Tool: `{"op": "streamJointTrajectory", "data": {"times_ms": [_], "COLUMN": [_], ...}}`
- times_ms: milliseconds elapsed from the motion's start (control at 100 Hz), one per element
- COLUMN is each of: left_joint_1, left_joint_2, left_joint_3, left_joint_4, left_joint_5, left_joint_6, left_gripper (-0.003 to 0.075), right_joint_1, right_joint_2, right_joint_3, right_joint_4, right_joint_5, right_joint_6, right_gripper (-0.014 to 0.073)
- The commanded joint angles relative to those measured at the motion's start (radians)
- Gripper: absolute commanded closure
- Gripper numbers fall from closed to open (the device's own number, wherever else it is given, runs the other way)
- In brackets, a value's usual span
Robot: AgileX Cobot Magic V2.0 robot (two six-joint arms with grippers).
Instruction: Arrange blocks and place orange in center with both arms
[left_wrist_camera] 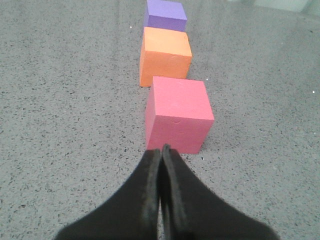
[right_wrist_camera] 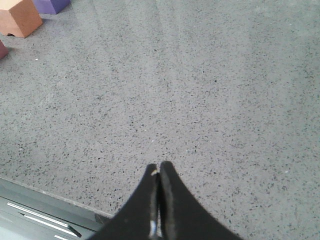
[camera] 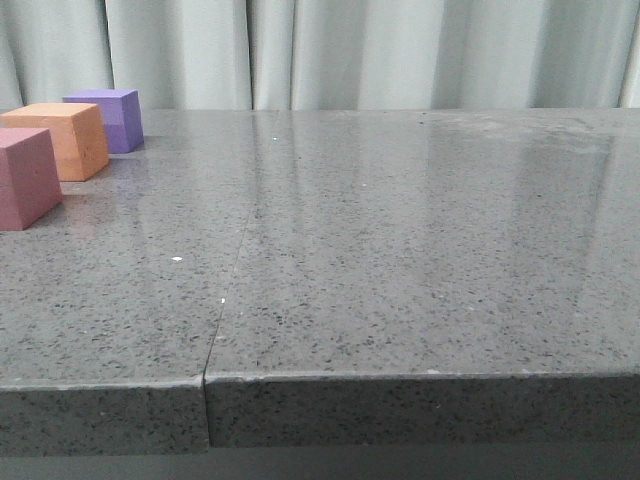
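Note:
Three foam cubes stand in a row at the table's far left: the purple block (camera: 110, 118) farthest, the orange block (camera: 65, 138) in the middle, the pink-red block (camera: 25, 177) nearest. The left wrist view shows the same row: purple (left_wrist_camera: 165, 14), orange (left_wrist_camera: 165, 56), pink-red (left_wrist_camera: 178, 112). My left gripper (left_wrist_camera: 161, 149) is shut and empty, its tips just short of the pink-red block. My right gripper (right_wrist_camera: 159, 166) is shut and empty over bare table near the front edge; orange (right_wrist_camera: 19, 17) and purple (right_wrist_camera: 50, 5) cubes show far off. Neither gripper shows in the front view.
The grey speckled table (camera: 400, 250) has a seam (camera: 225, 290) running from its front edge back. A pale curtain (camera: 350, 50) hangs behind. The table's front edge (right_wrist_camera: 45, 192) shows in the right wrist view.

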Motion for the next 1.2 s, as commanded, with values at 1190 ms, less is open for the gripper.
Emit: {"op": "streamJointTrajectory", "data": {"times_ms": [1190], "left_joint_1": [0.133], "left_joint_2": [-0.566], "left_joint_3": [0.485], "left_joint_4": [-0.045], "left_joint_5": [-0.398], "left_joint_6": [0.186], "left_gripper": [0.0741], "right_joint_1": [0.002], "right_joint_2": [0.009], "right_joint_3": [-0.027], "right_joint_4": [-0.013], "right_joint_5": [-0.07], "right_joint_6": [-0.01], "right_gripper": [0.0663]}}
